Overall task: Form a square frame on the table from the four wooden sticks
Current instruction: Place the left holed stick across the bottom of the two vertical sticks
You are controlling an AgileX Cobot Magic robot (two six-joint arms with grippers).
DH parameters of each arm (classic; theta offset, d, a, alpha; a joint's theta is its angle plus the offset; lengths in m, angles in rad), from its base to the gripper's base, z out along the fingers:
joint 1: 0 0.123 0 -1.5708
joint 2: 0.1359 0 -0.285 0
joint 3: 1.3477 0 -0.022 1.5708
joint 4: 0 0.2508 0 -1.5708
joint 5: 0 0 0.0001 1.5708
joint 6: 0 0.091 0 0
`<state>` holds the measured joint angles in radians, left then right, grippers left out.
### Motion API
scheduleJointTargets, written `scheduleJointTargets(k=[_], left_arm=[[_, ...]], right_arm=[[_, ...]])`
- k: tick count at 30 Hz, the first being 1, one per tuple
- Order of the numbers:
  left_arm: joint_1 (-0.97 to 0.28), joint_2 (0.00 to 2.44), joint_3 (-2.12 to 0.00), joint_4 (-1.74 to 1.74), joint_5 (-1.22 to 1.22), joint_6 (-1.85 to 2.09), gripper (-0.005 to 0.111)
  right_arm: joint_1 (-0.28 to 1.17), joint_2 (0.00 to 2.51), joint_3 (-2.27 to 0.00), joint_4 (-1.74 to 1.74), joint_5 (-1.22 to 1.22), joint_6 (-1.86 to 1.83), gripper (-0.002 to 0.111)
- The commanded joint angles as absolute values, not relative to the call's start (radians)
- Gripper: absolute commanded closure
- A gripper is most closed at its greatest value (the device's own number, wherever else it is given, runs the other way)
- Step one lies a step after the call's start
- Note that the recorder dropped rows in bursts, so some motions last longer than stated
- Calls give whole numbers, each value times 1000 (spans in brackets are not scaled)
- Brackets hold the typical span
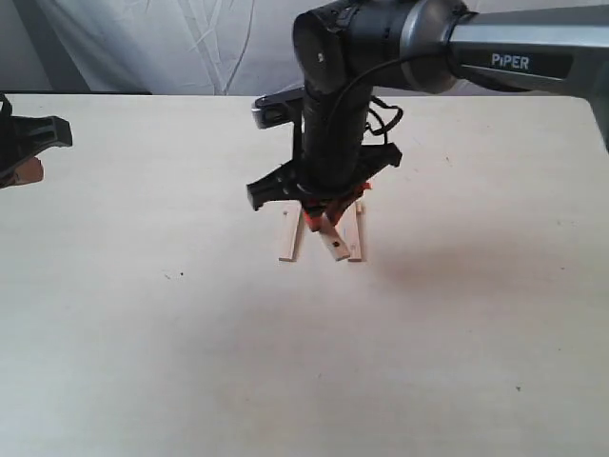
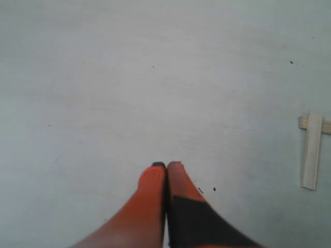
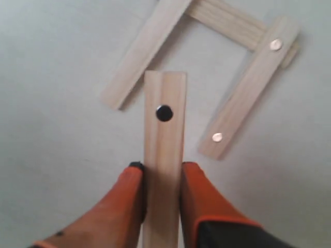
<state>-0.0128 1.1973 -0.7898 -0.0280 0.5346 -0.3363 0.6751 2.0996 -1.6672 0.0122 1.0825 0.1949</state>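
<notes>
Three pale wooden sticks lie on the table in a U shape: one side strip, a far cross strip and another side strip with two small round marks. The fourth stick, with a dark hole near its end, is held lengthwise in my right gripper, which is shut on it just above the U's open side. In the exterior view that gripper hangs over the sticks. My left gripper is shut and empty, far at the left.
The left arm's gripper hangs above the table's left edge. A white cloth backdrop hangs behind the table. In the left wrist view two sticks show at the frame's edge.
</notes>
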Motion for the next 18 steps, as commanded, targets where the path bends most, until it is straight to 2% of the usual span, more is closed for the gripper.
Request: scheduleJointTargets(k=[1, 5, 12, 18], left_arm=[[-9, 1188, -785, -37, 521, -336, 107], [-9, 1188, -785, -46, 519, -336, 107], [-9, 1188, -785, -47, 517, -336, 107], [-9, 1188, -785, -51, 517, -338, 107]], right_arm=[[645, 2089, -1670, 0, 1057, -181, 109], [653, 2113, -1670, 10, 985, -602, 109], [653, 2191, -1668, 13, 946, -818, 109], [653, 2214, -1668, 8, 937, -864, 109]])
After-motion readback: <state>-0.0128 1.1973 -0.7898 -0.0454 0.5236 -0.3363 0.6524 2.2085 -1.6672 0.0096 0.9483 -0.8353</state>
